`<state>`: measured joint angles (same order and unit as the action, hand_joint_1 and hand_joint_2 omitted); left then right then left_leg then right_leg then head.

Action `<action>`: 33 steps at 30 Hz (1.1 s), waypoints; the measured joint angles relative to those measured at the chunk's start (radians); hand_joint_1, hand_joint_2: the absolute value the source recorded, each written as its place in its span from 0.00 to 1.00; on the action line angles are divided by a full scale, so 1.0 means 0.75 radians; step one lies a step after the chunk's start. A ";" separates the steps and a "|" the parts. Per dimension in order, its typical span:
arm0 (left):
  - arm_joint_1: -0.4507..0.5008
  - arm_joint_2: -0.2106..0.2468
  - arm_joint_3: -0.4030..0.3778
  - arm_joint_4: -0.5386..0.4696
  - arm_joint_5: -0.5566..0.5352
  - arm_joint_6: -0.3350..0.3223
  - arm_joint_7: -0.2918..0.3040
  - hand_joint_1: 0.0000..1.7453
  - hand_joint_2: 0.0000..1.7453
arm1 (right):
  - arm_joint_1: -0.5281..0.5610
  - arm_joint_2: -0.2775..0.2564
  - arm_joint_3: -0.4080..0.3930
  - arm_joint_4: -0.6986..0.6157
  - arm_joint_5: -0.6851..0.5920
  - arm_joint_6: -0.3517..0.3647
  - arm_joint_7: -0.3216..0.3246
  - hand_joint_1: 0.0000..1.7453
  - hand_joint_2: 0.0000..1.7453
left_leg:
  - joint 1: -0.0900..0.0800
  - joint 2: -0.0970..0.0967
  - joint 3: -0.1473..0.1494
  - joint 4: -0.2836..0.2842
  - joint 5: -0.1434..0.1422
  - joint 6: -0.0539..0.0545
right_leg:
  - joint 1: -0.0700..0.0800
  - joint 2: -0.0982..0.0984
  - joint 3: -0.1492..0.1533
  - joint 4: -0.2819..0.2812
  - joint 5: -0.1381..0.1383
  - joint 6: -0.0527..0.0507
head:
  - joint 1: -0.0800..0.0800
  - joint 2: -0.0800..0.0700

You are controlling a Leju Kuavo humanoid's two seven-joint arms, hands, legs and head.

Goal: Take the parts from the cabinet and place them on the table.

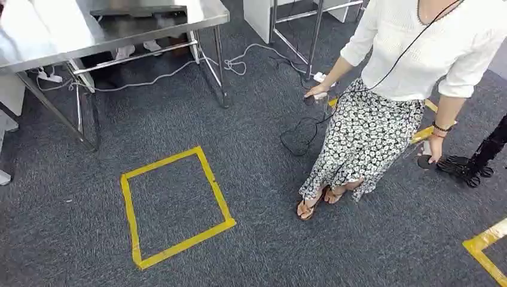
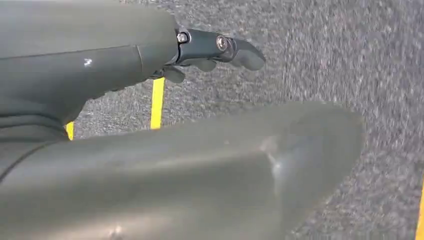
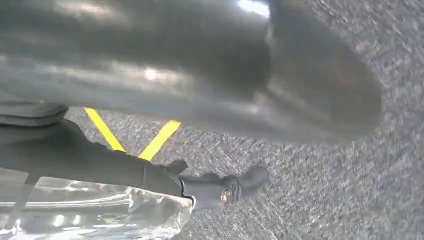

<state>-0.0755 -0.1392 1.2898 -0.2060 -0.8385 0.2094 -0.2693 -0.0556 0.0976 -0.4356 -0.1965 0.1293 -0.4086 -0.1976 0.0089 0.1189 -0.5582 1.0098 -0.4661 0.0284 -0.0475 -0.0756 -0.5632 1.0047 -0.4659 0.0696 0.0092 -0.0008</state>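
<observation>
- The right hand (image 3: 150,175) holds nothing; crinkled clear plastic film lies along the hand above the carpet (image 3: 320,200).
- The left hand (image 2: 150,55) holds nothing, fingers (image 2: 220,47) close together.
- A steel counter (image 1: 119,24) stands beyond a yellow tape square (image 1: 173,206); a person (image 1: 388,89) stands near.

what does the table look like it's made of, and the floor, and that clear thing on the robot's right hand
Table: looks like stainless steel, brushed and shiny, with pale reflections on top and thin metal legs.
Floor: dark grey carpet, matte, speckled short pile, marked with yellow tape.
Clear thing on the right hand: thin plastic, crinkled and glossy; whether it's a bag or a covering, and what is inside it, can't be made out.
</observation>
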 joint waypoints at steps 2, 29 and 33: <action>-0.009 -0.001 -0.001 0.000 -0.008 -0.001 0.000 0.00 0.00 | 0.008 0.001 -0.006 0.001 -0.004 -0.001 0.003 0.00 0.00 | 0.005 0.028 0.013 -0.004 -0.001 -0.010 | 0.006 0.028 -0.016 0.001 0.003 -0.031 | -0.007 0.000; 0.001 -0.001 -0.032 0.001 -0.039 -0.008 0.005 0.00 0.00 | 0.017 0.009 -0.038 0.003 -0.021 -0.015 0.014 0.00 0.00 | -0.042 -0.013 0.052 -0.038 0.000 0.051 | 0.041 -0.010 0.071 -0.048 -0.035 -0.038 | 0.007 0.000; -0.007 0.001 -0.033 0.001 -0.044 -0.008 0.005 0.00 0.00 | 0.026 0.011 -0.041 0.003 -0.022 -0.015 0.014 0.00 0.00 | -0.043 0.032 0.065 -0.027 -0.016 0.023 | 0.046 0.045 0.059 -0.049 -0.021 -0.069 | -0.002 0.000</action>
<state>-0.0809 -0.1389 1.2654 -0.2056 -0.8713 0.2037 -0.2655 -0.0363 0.1057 -0.4665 -0.1942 0.1129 -0.4200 -0.1873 -0.0235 0.1428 -0.5091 0.9893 -0.4778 0.0460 -0.0127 -0.0420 -0.5191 0.9676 -0.4817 0.0182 0.0080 -0.0008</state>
